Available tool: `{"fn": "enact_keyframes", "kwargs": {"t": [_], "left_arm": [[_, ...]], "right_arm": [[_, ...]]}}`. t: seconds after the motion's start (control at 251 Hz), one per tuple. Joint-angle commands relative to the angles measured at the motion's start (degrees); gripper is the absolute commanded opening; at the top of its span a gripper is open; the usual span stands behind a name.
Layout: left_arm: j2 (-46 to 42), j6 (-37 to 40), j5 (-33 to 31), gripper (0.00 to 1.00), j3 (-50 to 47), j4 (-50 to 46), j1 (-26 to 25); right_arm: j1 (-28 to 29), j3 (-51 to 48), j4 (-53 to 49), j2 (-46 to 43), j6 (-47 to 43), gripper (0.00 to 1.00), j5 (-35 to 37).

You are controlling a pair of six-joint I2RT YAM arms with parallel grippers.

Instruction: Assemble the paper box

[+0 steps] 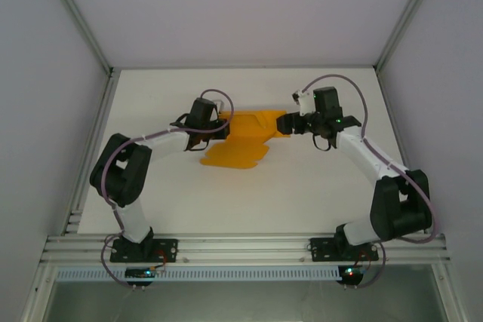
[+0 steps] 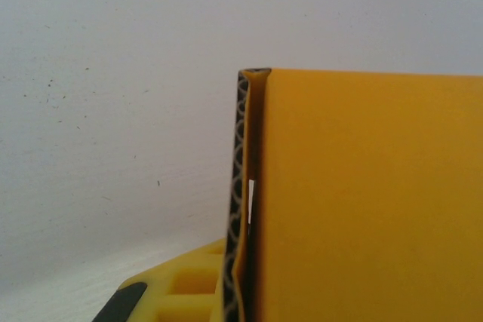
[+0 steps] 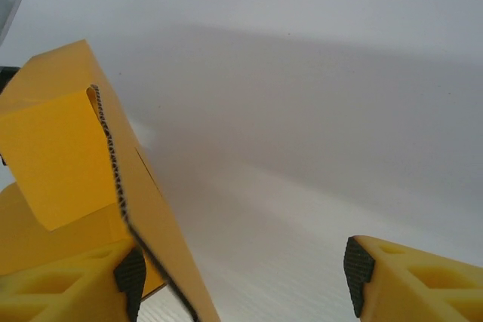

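The orange box, half folded, lies near the middle of the white table. Its flat part spreads toward 7 o'clock, and the raised walls stand on the far side. The left gripper is at the 9 o'clock end of the box and the right gripper is at the 3 o'clock end, both meeting the card. The left gripper is closed tightly. In its wrist view a raised panel of the box, with a corrugated edge, stands right against the one finger that can be seen, so the gripper pinches this panel. The right gripper has its jaws wide apart and grips nothing. In its wrist view a folded wall of the box passes between the fingers. The wall's edge is just beside the finger at 8 o'clock, while the other finger, at 4 o'clock, is well apart from the card.
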Motion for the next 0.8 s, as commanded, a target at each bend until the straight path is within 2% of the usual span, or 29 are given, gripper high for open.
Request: {"fn": "enact_keyframes", "kwargs": {"t": [0.0, 0.064, 0.208, 0.387, 0.447, 0.535, 0.635, 0.722, 0.794], "left_arm": [[0.3, 0.2, 1.8, 0.00, 1.7, -0.2, 0.4], [0.8, 0.1, 2.1, 0.00, 2.3, -0.5, 0.4], [1.1, -0.2, 1.9, 0.00, 2.9, -0.9, 0.4], [1.4, -0.2, 2.2, 0.00, 2.9, -1.0, 0.4], [1.5, 0.0, 2.3, 0.00, 3.0, -1.2, 0.4], [1.3, 0.0, 2.3, 0.00, 3.1, -1.3, 0.3], [1.0, -0.4, 2.2, 0.00, 3.3, -1.9, 0.2], [1.2, -1.2, 0.6, 0.00, 4.1, -3.5, -0.1], [1.8, -2.1, -1.5, 0.00, 5.3, -5.5, -0.5]], "right_arm": [[0.5, 2.4, 0.3, 2.1, -1.1, 0.63, -3.1], [1.3, 3.4, 0.0, 3.3, -1.2, 0.57, -2.7], [2.9, 5.4, -1.6, 4.8, -1.3, 0.26, 1.2], [4.2, 6.0, -2.2, 5.4, -1.6, 0.15, 3.7], [4.6, 6.3, -2.2, 5.8, -1.7, 0.14, 4.1], [6.0, 6.9, -2.5, 6.7, -1.3, 0.08, 7.3], [10.1, 7.7, -3.4, 7.8, -1.2, 0.06, 20.2], [14.8, 10.3, -6.1, 10.3, 1.0, 0.01, 37.8], [18.6, 15.3, -11.8, 14.0, 7.5, 0.00, 51.4]]}}
